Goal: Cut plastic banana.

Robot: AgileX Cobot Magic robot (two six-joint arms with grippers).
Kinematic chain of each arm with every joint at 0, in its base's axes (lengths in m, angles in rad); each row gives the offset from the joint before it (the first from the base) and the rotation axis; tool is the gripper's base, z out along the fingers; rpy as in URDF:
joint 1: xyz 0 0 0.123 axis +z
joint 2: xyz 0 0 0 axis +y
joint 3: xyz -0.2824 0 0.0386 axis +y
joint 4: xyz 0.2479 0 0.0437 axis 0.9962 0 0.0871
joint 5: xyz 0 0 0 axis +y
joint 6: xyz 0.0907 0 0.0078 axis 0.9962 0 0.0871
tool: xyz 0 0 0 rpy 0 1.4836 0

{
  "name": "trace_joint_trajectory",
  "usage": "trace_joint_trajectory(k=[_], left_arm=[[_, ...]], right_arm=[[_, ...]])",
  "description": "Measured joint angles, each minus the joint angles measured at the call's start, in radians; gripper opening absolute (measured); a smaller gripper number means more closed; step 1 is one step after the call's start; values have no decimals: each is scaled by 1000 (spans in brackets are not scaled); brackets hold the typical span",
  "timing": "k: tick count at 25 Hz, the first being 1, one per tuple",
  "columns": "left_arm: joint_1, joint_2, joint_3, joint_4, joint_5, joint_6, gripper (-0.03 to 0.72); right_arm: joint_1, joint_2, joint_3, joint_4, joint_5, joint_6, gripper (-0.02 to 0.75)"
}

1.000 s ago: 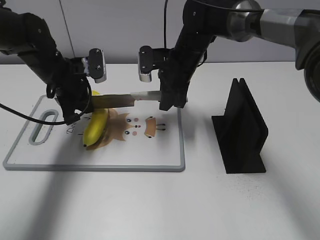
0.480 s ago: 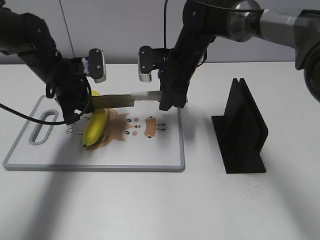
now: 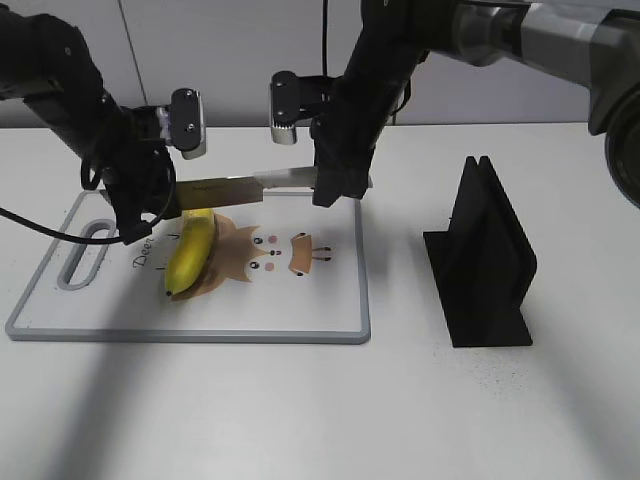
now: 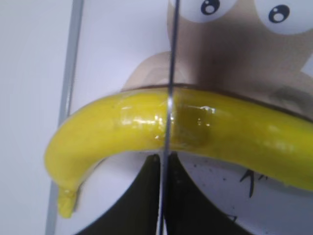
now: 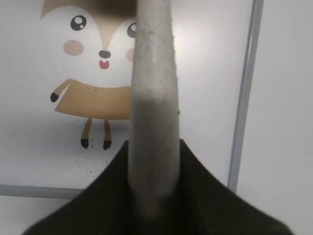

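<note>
Lifting the knife [image 3: 245,187] clear of the plastic banana [image 3: 192,250], which lies uncut near the cutting board's [image 3: 330,300] middle, we keep right jaws clamped on its handle, left jaws shut on the blade tip.

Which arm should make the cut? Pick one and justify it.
Right. The right gripper holds the knife by its pale handle, blade above the plastic banana on the cutting board. The left gripper is shut at the blade's far end, probably just steadying.
</note>
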Motion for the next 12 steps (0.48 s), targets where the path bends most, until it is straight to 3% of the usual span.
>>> trace_joint_trajectory(k=[9, 12], left_arm=[[0, -95, 0, 0, 58, 0, 1], [2, -108, 0, -32, 86, -4, 41]], right_arm=[[1, -45, -27, 4, 55, 13, 181], [1, -49, -27, 7, 73, 18, 181]])
